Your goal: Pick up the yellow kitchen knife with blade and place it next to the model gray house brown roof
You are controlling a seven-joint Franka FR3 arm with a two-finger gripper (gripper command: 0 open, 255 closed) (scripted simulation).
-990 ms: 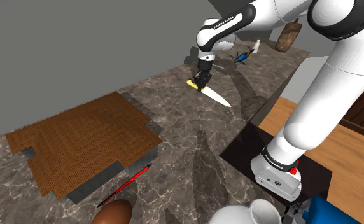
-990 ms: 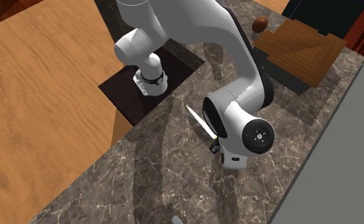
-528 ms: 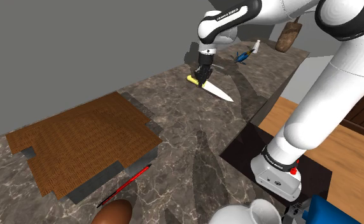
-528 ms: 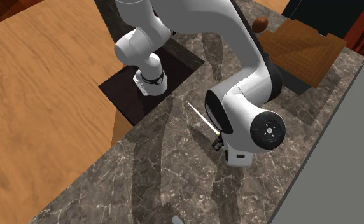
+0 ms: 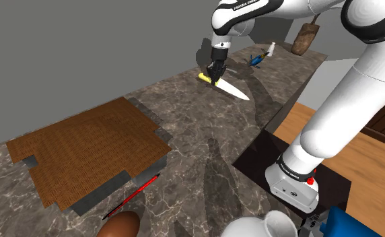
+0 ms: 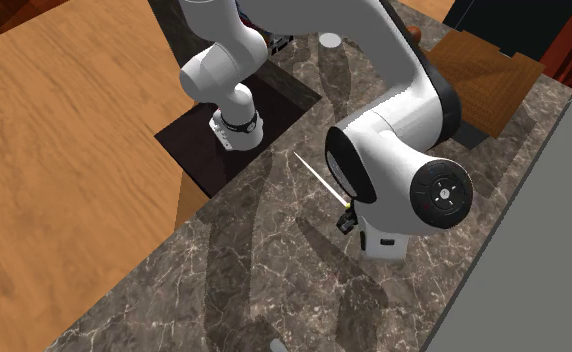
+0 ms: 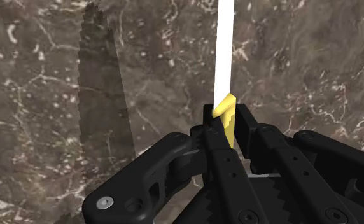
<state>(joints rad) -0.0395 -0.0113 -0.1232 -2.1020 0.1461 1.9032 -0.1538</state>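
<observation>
The knife has a yellow handle and a white blade. My gripper is shut on the handle and holds the knife above the dark marble counter. In the wrist view the fingers clasp the yellow handle, and the blade points away from the hand over the counter. In the second exterior view the blade sticks out from under the wrist, with the gripper beside it. A brown object stands at the counter's far end, well beyond the gripper.
A blue object and a small white bottle lie between the gripper and the brown object at the far end. The model gray house with its brown roof, a red pencil, a brown rounded object and a white jug occupy the near end.
The gripper has risen with the knife clasped in it and drifted slightly toward the counter's far end. The arm's wrist has lifted with it.
</observation>
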